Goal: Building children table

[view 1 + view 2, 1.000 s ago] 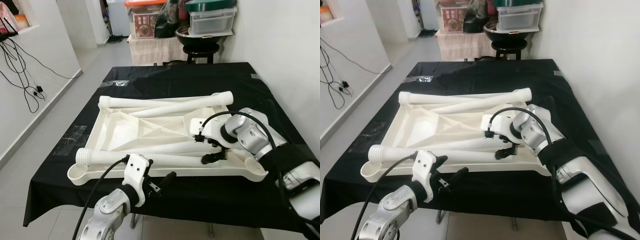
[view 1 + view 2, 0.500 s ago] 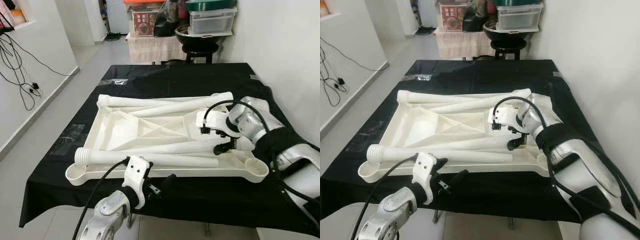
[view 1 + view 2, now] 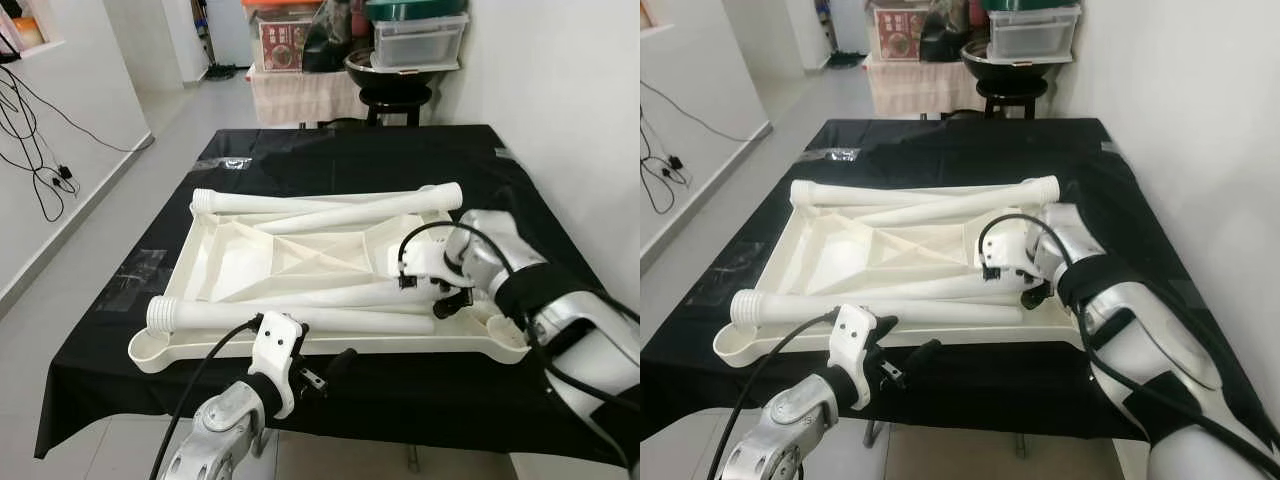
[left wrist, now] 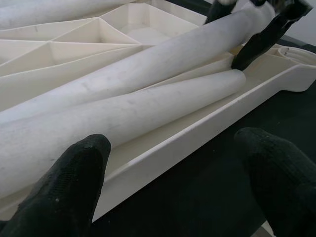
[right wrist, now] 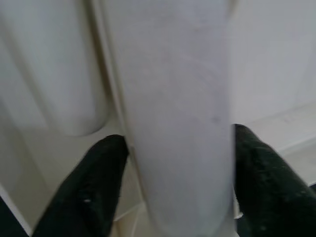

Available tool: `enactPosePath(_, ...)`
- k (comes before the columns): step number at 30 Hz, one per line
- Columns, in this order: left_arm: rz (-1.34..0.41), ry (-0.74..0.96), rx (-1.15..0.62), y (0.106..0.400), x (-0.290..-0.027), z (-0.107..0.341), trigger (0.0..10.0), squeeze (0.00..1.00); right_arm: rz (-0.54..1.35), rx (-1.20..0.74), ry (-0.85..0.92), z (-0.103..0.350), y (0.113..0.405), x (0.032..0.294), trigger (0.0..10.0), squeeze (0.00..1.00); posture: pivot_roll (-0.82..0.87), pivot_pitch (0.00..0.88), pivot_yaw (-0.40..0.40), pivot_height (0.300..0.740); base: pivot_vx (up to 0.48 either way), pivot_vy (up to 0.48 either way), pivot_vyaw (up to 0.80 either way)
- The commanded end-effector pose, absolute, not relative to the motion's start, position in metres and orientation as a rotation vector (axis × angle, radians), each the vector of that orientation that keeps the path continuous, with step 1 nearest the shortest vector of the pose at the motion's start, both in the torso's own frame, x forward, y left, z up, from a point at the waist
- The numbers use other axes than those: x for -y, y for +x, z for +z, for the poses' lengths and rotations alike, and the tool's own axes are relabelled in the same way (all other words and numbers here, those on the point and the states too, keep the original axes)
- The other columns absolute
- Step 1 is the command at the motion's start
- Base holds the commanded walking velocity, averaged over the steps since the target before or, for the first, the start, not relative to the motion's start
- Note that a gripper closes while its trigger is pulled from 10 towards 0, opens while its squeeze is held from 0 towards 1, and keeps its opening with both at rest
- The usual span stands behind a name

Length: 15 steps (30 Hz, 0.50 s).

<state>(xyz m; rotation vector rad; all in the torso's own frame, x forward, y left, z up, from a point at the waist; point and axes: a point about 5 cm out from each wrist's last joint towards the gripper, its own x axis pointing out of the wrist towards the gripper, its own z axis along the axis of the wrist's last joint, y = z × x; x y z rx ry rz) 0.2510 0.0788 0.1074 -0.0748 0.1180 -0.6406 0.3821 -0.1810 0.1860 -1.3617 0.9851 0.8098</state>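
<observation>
The white children's tabletop (image 3: pixel 330 345) lies upside down on a black-covered table (image 3: pixel 330 150). Several white legs lie loose on it: one along the back (image 3: pixel 290 202), one slanting (image 3: pixel 360 212), one along the front (image 3: pixel 300 318), and a middle leg (image 3: pixel 330 295). My right gripper (image 3: pixel 450 298) is at the right end of the middle leg. In the right wrist view its fingers (image 5: pixel 106 182) press both sides of that leg (image 5: pixel 177 98). My left gripper (image 3: pixel 322 366) hovers open just off the table's front edge, facing the tabletop's rim (image 4: pixel 197 133), holding nothing.
A white wall runs close along the right side. Behind the table stand a black stool (image 3: pixel 400 100) with a bowl, plastic boxes (image 3: pixel 415 40) and a covered shelf. Cables (image 3: pixel 40 140) hang on the left wall above open floor.
My right gripper has shifted from the front leg toward the right end of the middle leg and closed around it. The left gripper has stayed put.
</observation>
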Motion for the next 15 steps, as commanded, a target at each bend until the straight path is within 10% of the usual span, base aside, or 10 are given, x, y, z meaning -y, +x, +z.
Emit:
enactPosePath(1,-0.629,-0.076,-0.145,0.251,-0.081,0.103,10.0,0.0,0.821,-0.991,-1.392,0.184,0.382,0.179,3.2,0.0,-0.05,0.0,-0.002,0.74,0.0,0.0,0.0)
enactPosePath(8,-0.626,-0.077,-0.149,0.25,-0.081,0.102,10.0,0.0,0.819,-1.028,-1.434,0.173,0.38,0.182,0.0,0.0,-0.05,0.0,-0.004,0.74,0.0,0.0,0.0)
enactPosePath(15,-0.634,-0.052,-0.149,0.25,-0.083,0.102,10.0,0.0,0.807,-0.882,-1.278,0.185,0.386,0.17,0.0,0.0,-0.04,0.0,0.006,0.74,0.0,0.0,0.0)
